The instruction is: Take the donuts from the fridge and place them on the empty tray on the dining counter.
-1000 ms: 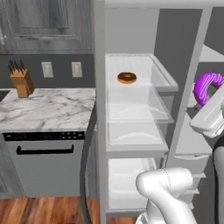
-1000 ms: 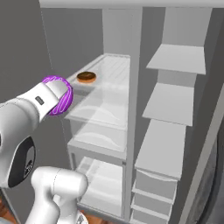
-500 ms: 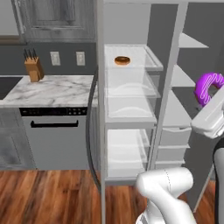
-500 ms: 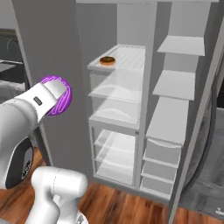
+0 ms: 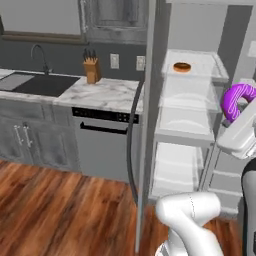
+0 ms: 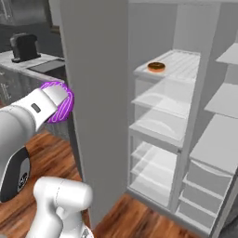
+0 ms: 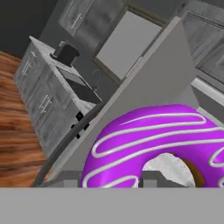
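Kitchen with wood floor, grey cabinets and a marble-topped kitchen counter point(image 5: 100, 92) carrying a knife block point(image 5: 91, 70) and a sink point(image 5: 42, 84); grey dishwasher point(image 5: 102, 147) below. Beside it, the fridge point(image 5: 185, 130), doors swung open, white shelves bare but for one item. Chocolate donut point(image 5: 181, 67) lay flat on the top shelf of the left compartment, also seen at point(image 6: 156, 67). Gripper point(image 5: 239, 111) raised in front of the fridge, well apart from that shelf, jaws closed narrowly on the purple donut point(image 5: 236, 100). Same donut point(image 6: 59, 101) clamped at the end of the white arm in the right base view. Close up, purple frosting with pale wavy stripes point(image 7: 157, 144), ring hole facing the camera, fingertips showing on each side of its band. Toaster point(image 6: 24, 46) on the far counter.
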You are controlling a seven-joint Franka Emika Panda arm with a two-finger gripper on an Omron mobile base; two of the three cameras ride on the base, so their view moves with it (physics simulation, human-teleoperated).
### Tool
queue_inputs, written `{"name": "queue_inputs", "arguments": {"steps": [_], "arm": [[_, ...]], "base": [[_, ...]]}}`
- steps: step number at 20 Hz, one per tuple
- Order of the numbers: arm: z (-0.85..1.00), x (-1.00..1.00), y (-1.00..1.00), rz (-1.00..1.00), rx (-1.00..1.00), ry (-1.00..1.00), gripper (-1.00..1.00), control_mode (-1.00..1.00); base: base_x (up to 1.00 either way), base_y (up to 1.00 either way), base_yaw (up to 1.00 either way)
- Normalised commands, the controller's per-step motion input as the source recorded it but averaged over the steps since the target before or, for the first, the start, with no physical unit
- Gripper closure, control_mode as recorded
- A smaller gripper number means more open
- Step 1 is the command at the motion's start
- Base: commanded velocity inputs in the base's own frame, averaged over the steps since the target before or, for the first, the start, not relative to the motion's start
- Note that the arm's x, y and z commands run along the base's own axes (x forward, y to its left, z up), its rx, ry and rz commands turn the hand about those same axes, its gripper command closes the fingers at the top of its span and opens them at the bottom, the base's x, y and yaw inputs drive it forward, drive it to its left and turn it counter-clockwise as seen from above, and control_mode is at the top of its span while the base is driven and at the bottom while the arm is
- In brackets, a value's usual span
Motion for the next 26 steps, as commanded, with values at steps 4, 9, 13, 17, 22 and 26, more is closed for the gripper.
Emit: {"name": "queue_inputs", "arguments": {"steps": [4, 9, 13, 17, 22, 26], "arm": [[0.00, 0.00, 0.00, 0.00, 0.00, 0.00, 1.00, 1.00], [0.00, 0.00, 0.00, 0.00, 0.00, 0.00, 1.00, 1.00], [0.00, 0.00, 0.00, 0.00, 0.00, 0.00, 1.00, 1.00], [0.00, 0.00, 0.00, 0.00, 0.00, 0.00, 1.00, 1.00], [0.00, 0.00, 0.00, 0.00, 0.00, 0.00, 1.00, 1.00], [0.00, 0.00, 0.00, 0.00, 0.00, 0.00, 1.00, 1.00]], "base": [[0.00, -0.19, 0.73], [-0.09, -0.24, 0.79], [-0.17, -0.14, 0.76], [-0.08, -0.02, 0.74], [0.00, 0.00, 0.71], [0.00, 0.00, 0.63]]}}
